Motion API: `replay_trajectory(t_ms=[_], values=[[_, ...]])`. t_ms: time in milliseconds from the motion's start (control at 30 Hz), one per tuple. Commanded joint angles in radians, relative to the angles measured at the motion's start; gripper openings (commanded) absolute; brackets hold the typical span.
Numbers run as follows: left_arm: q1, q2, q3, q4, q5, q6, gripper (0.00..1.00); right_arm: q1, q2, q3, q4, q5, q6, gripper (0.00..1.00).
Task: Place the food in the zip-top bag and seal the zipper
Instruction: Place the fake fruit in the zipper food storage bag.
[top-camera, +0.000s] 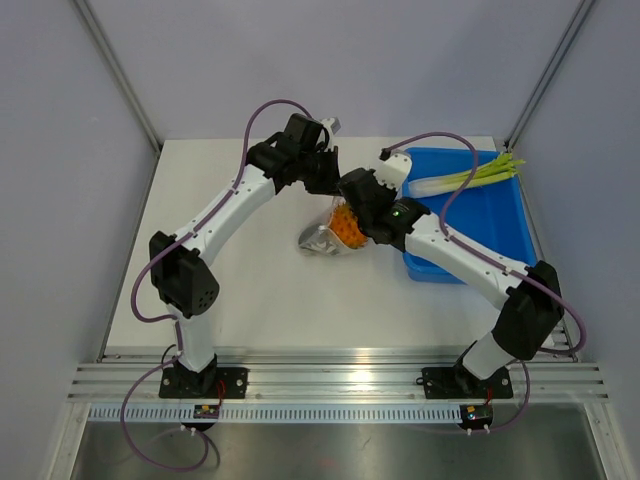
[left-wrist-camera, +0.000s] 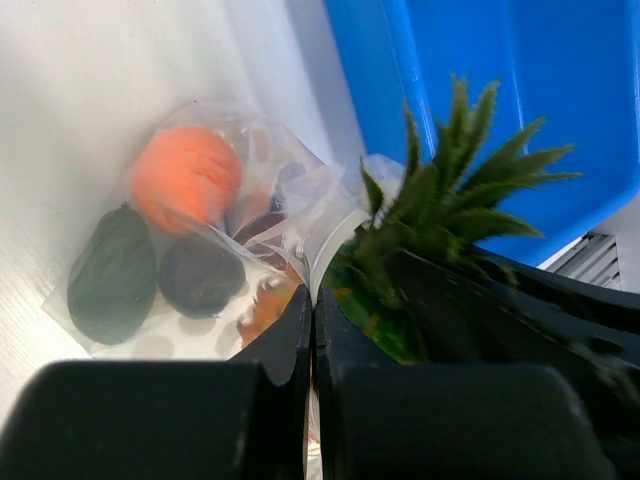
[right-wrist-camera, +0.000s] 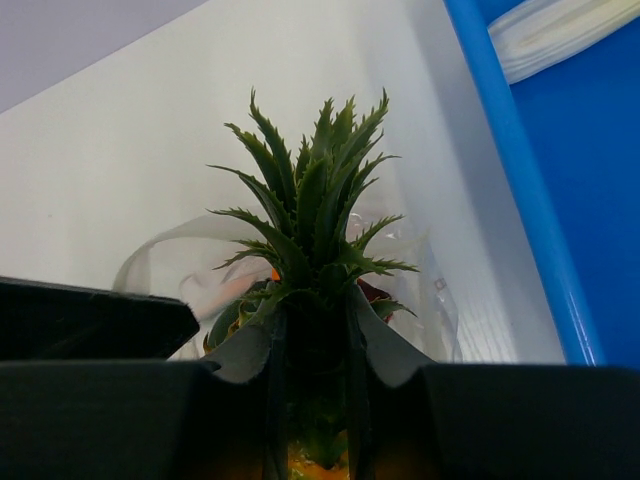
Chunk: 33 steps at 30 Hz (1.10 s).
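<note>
Two dark pieces (left-wrist-camera: 200, 275) lie inside the zip-top bag (left-wrist-camera: 300, 195).

Both arms reach inward, wrists nearly meeting. Left gripper (left-wrist-camera: 312, 297) pinches the crinkly clear plastic bag (left-wrist-camera: 258, 150); right gripper (right-wrist-camera: 312, 322) clamps the leafy orange toy pineapple (right-wrist-camera: 312, 215).

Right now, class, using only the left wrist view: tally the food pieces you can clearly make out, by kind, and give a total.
Orange round piece: 1
Dark rounded pieces: 2
Pineapple: 1
Total: 4
Other pieces deeper in the zip-top bag are too hidden to count.
</note>
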Motion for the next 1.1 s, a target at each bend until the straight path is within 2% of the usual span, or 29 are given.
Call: replay_trajectory(t_ms=[0,133,300,633,767,800,900,1000,1033,1067], values=[[0.003,-0.062,0.004,0.056,0.043,-0.013,0.0,0.01,0.043,0.041,-0.006,0.115,0.041,0.0],[0.003,-0.085,-0.019,0.059,0.039,-0.015,0.0,0.01,0.056,0.067,0.008,0.179,0.015,0.0],[0.003,-0.096,-0.02,0.067,0.031,-0.044,0.0,0.008,0.09,0.126,-0.004,0.181,0.033,0.0],[0.003,-0.087,-0.019,0.07,-0.004,-0.068,0.0,0.014,0.09,0.037,-0.006,0.044,0.176,0.0],[0.003,-0.079,-0.017,0.071,-0.015,-0.073,0.0,0.02,0.073,0.02,0.032,-0.055,0.12,0.36],[0.003,-0.079,-0.017,0.07,-0.018,-0.073,0.0,0.022,0.066,0.015,0.032,-0.065,0.108,0.56],[0.006,-0.078,-0.019,0.067,-0.029,-0.068,0.0,0.022,0.009,-0.012,0.043,-0.077,0.05,0.66],[0.011,-0.076,-0.02,0.065,-0.027,-0.065,0.0,0.02,-0.069,-0.048,0.045,-0.074,0.022,0.68],[0.012,-0.076,-0.023,0.068,-0.024,-0.065,0.0,0.022,-0.106,-0.054,0.04,-0.069,0.015,0.73],[0.014,-0.075,-0.025,0.073,-0.023,-0.065,0.0,0.02,-0.123,-0.06,0.029,-0.054,0.005,0.74]])
